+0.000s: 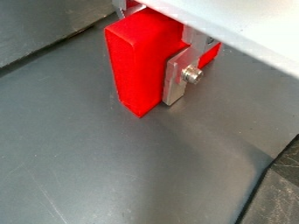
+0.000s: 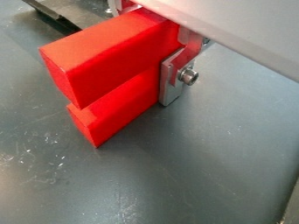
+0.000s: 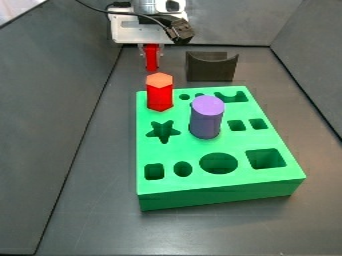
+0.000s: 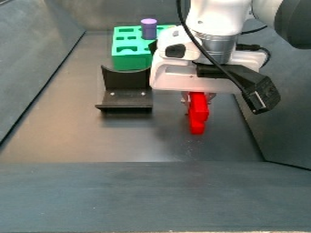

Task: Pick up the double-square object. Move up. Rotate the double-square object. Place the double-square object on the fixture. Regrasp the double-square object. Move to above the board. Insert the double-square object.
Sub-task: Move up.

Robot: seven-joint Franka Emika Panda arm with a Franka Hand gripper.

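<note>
The red double-square object [image 1: 138,68] [image 2: 107,77] sits between the silver fingers [image 1: 177,77] [image 2: 173,79] of my gripper [image 4: 198,98], which is still closing on it. In both side views the piece [image 4: 197,115] [image 3: 152,54] hangs upright under the gripper [image 3: 152,46], its lower end close to the dark floor; whether it touches I cannot tell. The dark fixture [image 4: 123,92] [image 3: 210,66] stands a short way off beside the gripper. The green board [image 3: 207,140] [image 4: 130,49] lies beyond the fixture, away from the gripper.
A red hexagonal peg [image 3: 159,91] and a purple cylinder [image 3: 206,116] [image 4: 148,26] stand in the board. Grey enclosure walls [image 4: 43,73] rise around the dark floor. A black cable [image 4: 257,93] trails off the wrist.
</note>
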